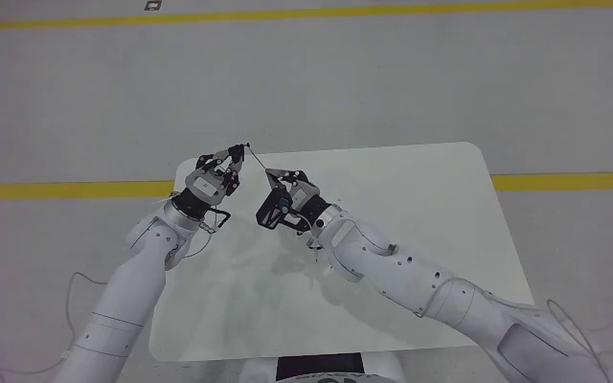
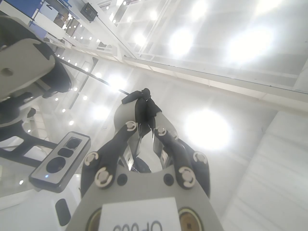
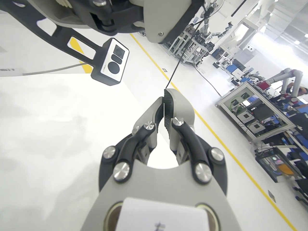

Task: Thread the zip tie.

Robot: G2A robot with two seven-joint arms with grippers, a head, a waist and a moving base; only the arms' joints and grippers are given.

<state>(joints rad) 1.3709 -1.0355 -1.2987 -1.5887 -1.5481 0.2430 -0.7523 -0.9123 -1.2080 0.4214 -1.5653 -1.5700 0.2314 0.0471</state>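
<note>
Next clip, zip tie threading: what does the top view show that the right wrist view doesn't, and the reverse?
Top view: the white table's whole outline, with the left gripper and right gripper meeting above its far left corner. Right wrist view: the right gripper shut on the zip tie's tip, close up, and racks of equipment across the floor. Both: the thin black tie stretched between the two grippers, the left gripper shut on its other end.

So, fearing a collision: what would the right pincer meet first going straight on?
Probably the left pincer, which grips the other end of the thin black plastic zip tie; depth is unclear.
</note>
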